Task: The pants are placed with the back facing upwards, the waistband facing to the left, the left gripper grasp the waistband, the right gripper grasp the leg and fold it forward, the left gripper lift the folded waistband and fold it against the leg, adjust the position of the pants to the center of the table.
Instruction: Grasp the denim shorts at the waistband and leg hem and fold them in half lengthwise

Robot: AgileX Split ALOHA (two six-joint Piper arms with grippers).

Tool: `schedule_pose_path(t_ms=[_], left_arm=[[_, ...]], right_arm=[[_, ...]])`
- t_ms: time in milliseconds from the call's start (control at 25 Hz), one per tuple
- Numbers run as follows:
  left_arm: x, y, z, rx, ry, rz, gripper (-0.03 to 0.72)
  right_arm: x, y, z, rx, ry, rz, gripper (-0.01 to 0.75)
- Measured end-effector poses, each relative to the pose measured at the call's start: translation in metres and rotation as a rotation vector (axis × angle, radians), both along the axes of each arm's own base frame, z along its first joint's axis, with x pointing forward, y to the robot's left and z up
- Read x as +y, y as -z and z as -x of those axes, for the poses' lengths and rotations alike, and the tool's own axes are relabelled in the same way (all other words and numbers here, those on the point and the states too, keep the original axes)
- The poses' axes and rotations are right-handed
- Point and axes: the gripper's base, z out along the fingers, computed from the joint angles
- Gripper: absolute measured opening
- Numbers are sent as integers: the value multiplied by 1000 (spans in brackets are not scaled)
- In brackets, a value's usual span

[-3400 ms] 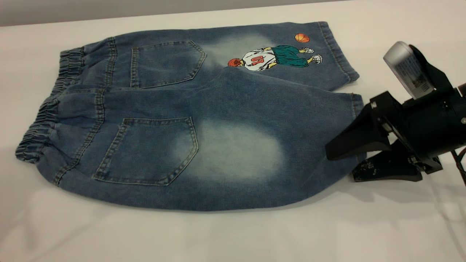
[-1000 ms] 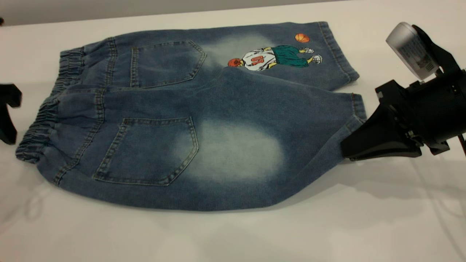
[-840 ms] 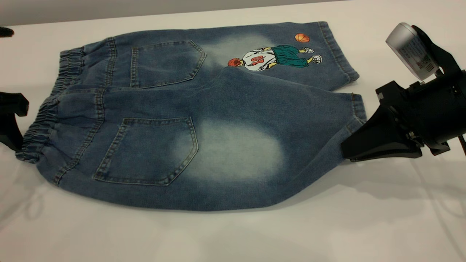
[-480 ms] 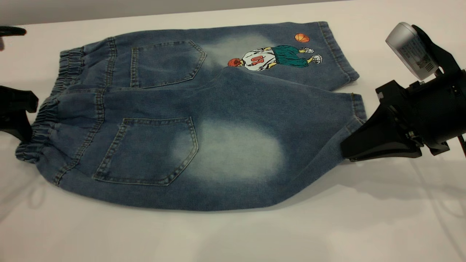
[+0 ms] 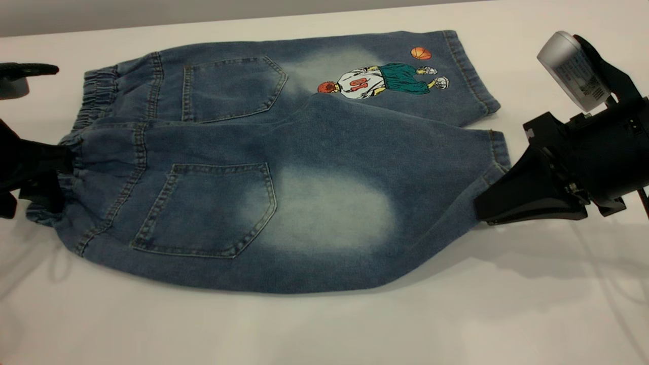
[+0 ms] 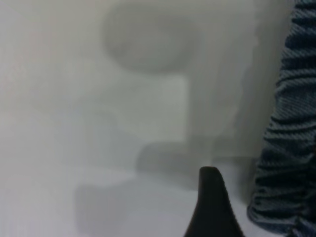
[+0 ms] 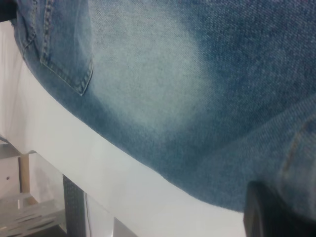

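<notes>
Between the closed jaws of the right claw (image 5: 487,215), pinched: the near hem corner of the leg (image 5: 329,213), raised a little off the bench (image 5: 324,329) there, with a shadow beneath. Clamped fully on denim, with no gap visible between the two black wedges. Spread away from that claw toward the far-side claw: the pants (image 5: 304,152), back side up and flat on the bench, the large pale oval of the held leg lying just past the grip. Farther from the right claw and toward the back of the bench: the other leg, marked with a basketball-player print (image 5: 380,81) and a small orange ball, its hem free and well clear of the jaws. Beyond the pale oval, two patch pockets, one nearer (image 5: 208,208) and one farther back (image 5: 233,88). At the end opposite the right claw: the waistband (image 5: 94,96), gathered and ruffled. Pressed against its nearer stretch: the left claw (image 5: 43,162), a dark mass overlapping the elastic edge. Partly open, not clamped on any cloth. Seen from the left wrist, only rumpled elastic just beside the claw over pale bench. Above and behind the right claw: its silver-grey labelled cylinder (image 5: 570,68), tilted. All around, bare pale bench, shadowed under both arms
</notes>
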Motion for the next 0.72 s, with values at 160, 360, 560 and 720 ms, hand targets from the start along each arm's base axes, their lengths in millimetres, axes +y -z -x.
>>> schedule_pose_path(t_ms=[160, 360, 560, 720], left_arm=[[-1, 0, -2, -23, -8, 10, 454], [-1, 1, -2, -24, -47, 22, 396], [-2, 1, -2, -28, -55, 26, 258], [-2, 1, -2, -28, -54, 26, 140]], right_arm=[[0, 0, 0, 0, 0, 0, 11], [0, 0, 0, 0, 2, 0, 11], [0, 0, 0, 0, 2, 0, 11], [0, 0, 0, 0, 2, 0, 11]])
